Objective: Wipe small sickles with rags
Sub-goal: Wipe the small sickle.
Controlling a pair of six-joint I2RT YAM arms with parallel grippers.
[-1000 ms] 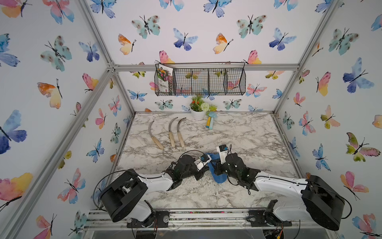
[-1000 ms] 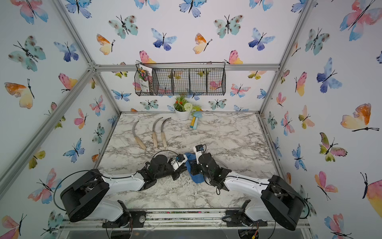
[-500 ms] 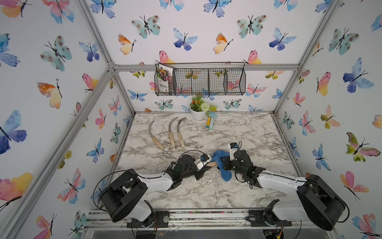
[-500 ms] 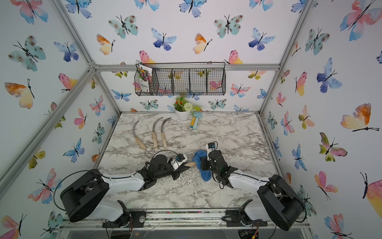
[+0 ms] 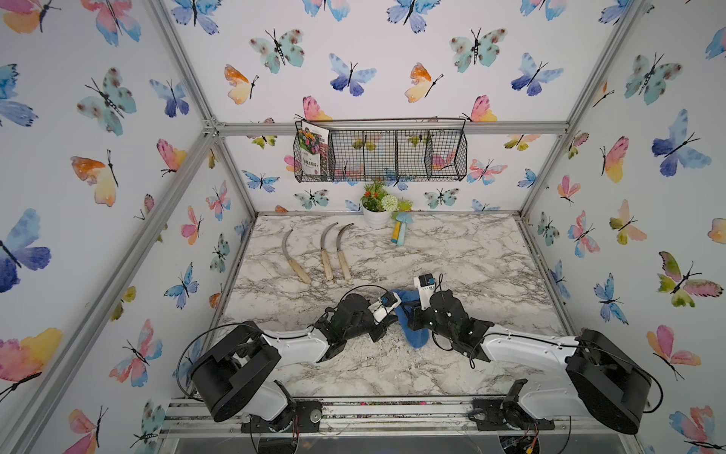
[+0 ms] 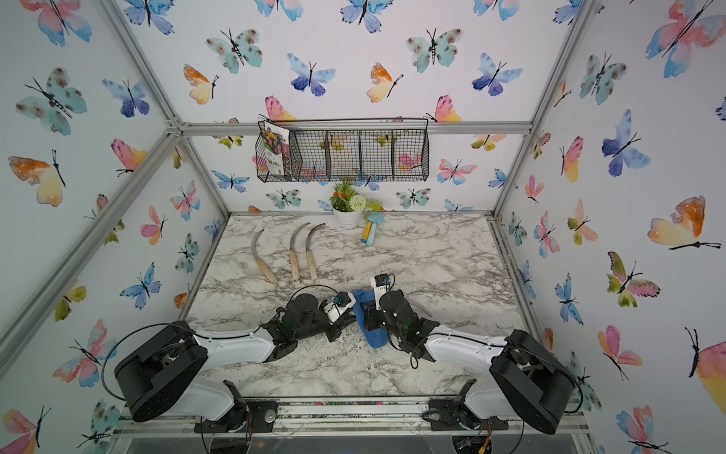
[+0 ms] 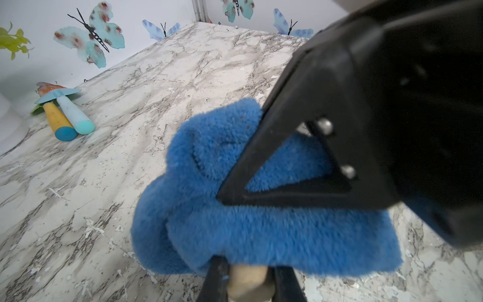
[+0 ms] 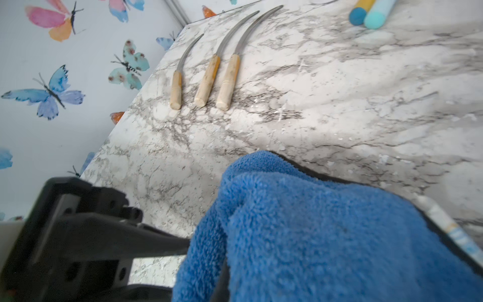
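The blue terry cloth (image 5: 413, 335) sits bunched in the near middle of the marble tabletop (image 5: 451, 255), between the two arms. It is folded over the held sickle (image 7: 247, 273). Only the pale wooden handle end of that sickle shows in the left wrist view, poking out from under the cloth's edge. Its blade is only partly hidden inside the folds.

The left gripper (image 7: 249, 287) is clenched on that handle, with one black finger on each side of the wood. The right gripper (image 5: 409, 319) is clamped onto the cloth from the opposite side. In the left wrist view one of its triangular fingers (image 7: 274, 167) presses into the blue pile. In the right wrist view the cloth (image 8: 313, 235) drapes over that gripper's own fingers and covers them. The two grippers nearly meet, with the cloth between them. Its lower end hangs down to the table surface in both top views.

The three other sickles (image 5: 326, 253) lie side by side, well apart from the cloth, toward the far left of the table. Their handles point toward the robot and their curved blades toward the back wall.

Against that wall stands a white flowerpot (image 5: 376, 219). Just beside it lie the yellow and light-blue mushroom toys (image 5: 398, 235), touching each other. Above them a black wire basket (image 5: 393, 155) hangs on the wall, with a seed packet (image 5: 312, 151) in its leftmost compartment.
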